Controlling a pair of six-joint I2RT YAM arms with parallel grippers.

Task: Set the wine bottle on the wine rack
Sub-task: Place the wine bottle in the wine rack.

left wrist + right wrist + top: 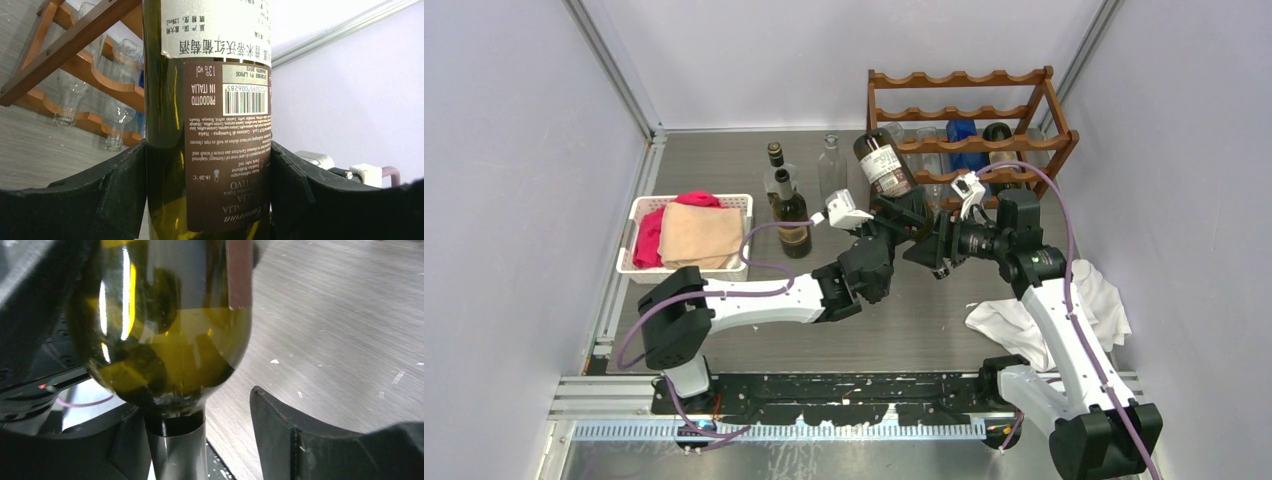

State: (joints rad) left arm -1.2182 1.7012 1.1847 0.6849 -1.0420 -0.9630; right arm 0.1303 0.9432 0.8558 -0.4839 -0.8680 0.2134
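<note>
A: What about the left gripper (pixel 208 146)?
B: Its jaws pinch the dark green glass wine bottle (pixel 884 165) across its brown label.
A: And the right gripper (pixel 195 410)?
B: Its jaws are spread around the neck, with one finger (pixel 300 440) standing clear.
A: What's beyond?
B: The reddish-brown wooden wine rack (pixel 964 110), just past the raised, tilted bottle.

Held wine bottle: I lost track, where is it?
Top view, centre: the wine bottle tilts in the left tool, beside the wine rack's left end.
</note>
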